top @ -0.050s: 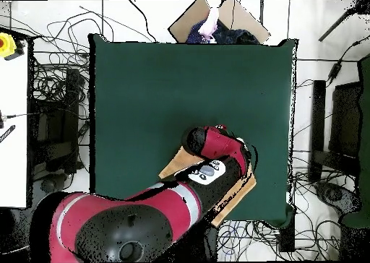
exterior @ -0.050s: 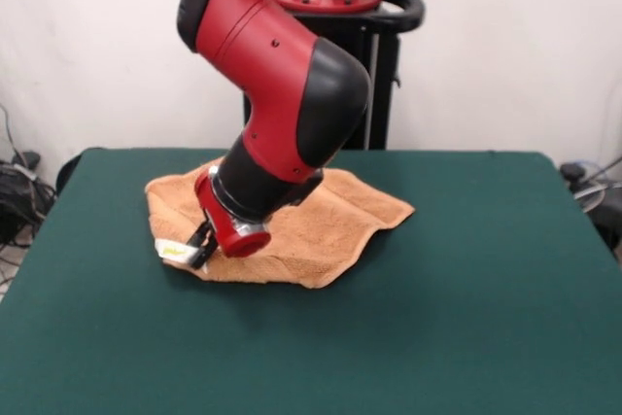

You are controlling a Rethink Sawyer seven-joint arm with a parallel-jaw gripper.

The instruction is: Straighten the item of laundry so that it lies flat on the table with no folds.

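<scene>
The item of laundry (exterior @ -0.050s: 321,225) is an orange-tan towel lying rumpled on the green table (exterior @ -0.050s: 447,328), with a fold along its front edge and a raised right corner. Its white label (exterior @ -0.050s: 173,252) sticks out at the near-left corner. My gripper (exterior @ -0.050s: 202,248) comes down at that corner and is shut on the towel's edge right beside the label, which sits slightly off the felt. In the overhead view the arm covers most of the towel (top @ -0.050s: 175,163), and only its edges show on the table (top @ -0.050s: 181,79). The gripper itself is hidden there under the wrist.
The arm's bulky red and black links (exterior @ -0.050s: 282,94) hang over the towel's middle. Cables lie on the floor around the table. A cardboard box (top @ -0.050s: 189,22) stands past the far edge, and a white bench (top @ -0.050s: 13,130) at the left.
</scene>
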